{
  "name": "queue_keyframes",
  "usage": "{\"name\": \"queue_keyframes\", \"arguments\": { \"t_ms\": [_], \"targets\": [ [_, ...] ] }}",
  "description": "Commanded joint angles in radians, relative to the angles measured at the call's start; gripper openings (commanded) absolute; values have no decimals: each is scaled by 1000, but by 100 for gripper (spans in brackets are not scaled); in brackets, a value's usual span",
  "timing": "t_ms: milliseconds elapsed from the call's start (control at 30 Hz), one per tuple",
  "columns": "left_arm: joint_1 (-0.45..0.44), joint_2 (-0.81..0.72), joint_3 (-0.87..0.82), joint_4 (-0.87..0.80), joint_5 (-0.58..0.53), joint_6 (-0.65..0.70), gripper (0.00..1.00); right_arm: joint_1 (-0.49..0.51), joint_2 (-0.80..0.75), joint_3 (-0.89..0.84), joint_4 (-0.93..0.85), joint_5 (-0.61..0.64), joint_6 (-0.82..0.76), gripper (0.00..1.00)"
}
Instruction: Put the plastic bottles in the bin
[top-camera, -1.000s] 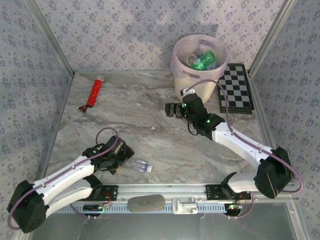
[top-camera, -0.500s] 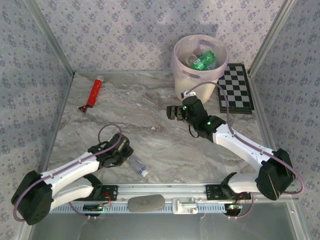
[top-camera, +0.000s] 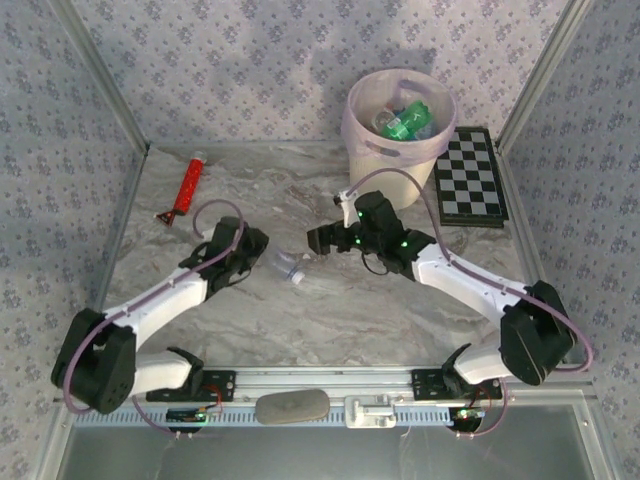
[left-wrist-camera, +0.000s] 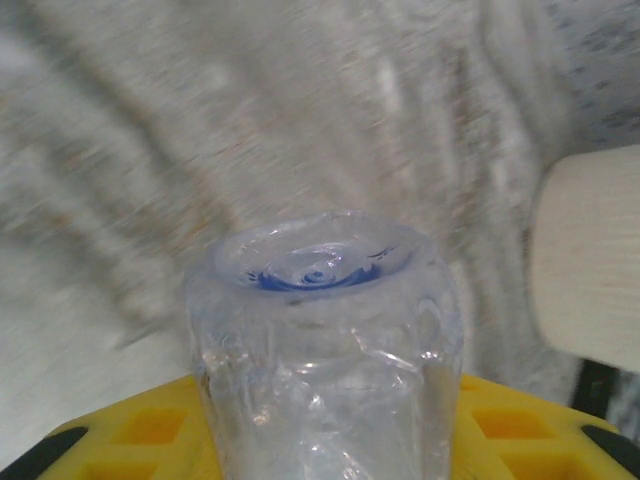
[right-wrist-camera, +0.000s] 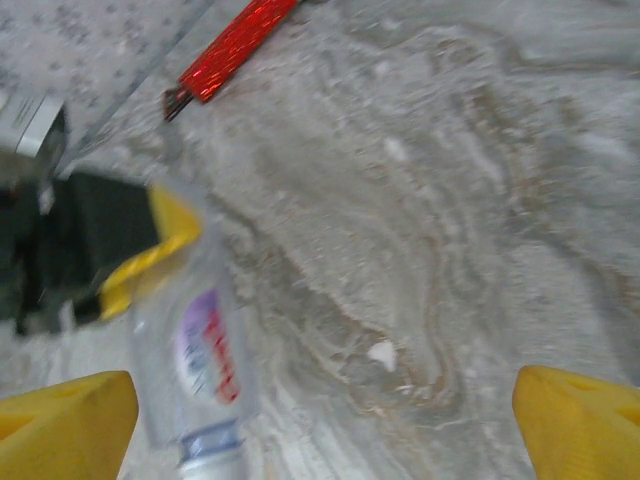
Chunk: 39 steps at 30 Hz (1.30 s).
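Note:
My left gripper (top-camera: 262, 258) is shut on a clear plastic bottle (top-camera: 286, 268) near the middle of the table. The bottle (left-wrist-camera: 325, 350) stands between the yellow fingers (left-wrist-camera: 140, 435), its base toward the camera. My right gripper (top-camera: 320, 240) hangs open just right of the bottle, its yellow fingertips (right-wrist-camera: 62, 412) wide apart. From the right wrist, the labelled, white-capped bottle (right-wrist-camera: 195, 360) lies at the lower left. The cream bin (top-camera: 400, 150) with its pinkish liner stands at the back right, with green bottles (top-camera: 405, 122) and others inside.
A long red tube (top-camera: 188, 182) lies at the back left and appears again as a red tube (right-wrist-camera: 235, 45) from the right wrist. A flat checkerboard (top-camera: 470, 175) lies right of the bin. The bin's cream wall (left-wrist-camera: 590, 260) is at the right of the left wrist view.
The left gripper has carried the bottle from near the front edge up toward the table's middle. The right gripper has shifted left toward it.

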Motion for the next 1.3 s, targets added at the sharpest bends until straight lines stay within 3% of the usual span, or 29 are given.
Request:
{"name": "queue_keyframes", "arguments": {
  "t_ms": [0,200,433,700,933,1033,1167,1200,1267],
  "targets": [
    [26,70,113,127,107,110,44,20,35,36,30,-125,-29,97],
    [26,175,238,163,268,188,43,32,106,78,13,-122,-39,96],
    [0,153,239,166,310,253,41,30,190,151,-19,-122,-58,93],
    [-12,120,218,162,324,282,41,30,254,195,-22,-173,-47,76],
    [-12,119,202,195,329,268,43,30,270,195,-8,-212,-24,55],
    [-12,118,203,195,330,267,55,29,264,187,1,-210,-20,48],
    [2,102,201,154,306,270,95,23,242,185,-8,-183,-28,46],
    [11,92,199,142,296,275,100,20,235,187,-18,-172,-34,47],
    [41,66,187,129,280,284,100,9,222,196,-50,-144,-49,47]
  ]
}}
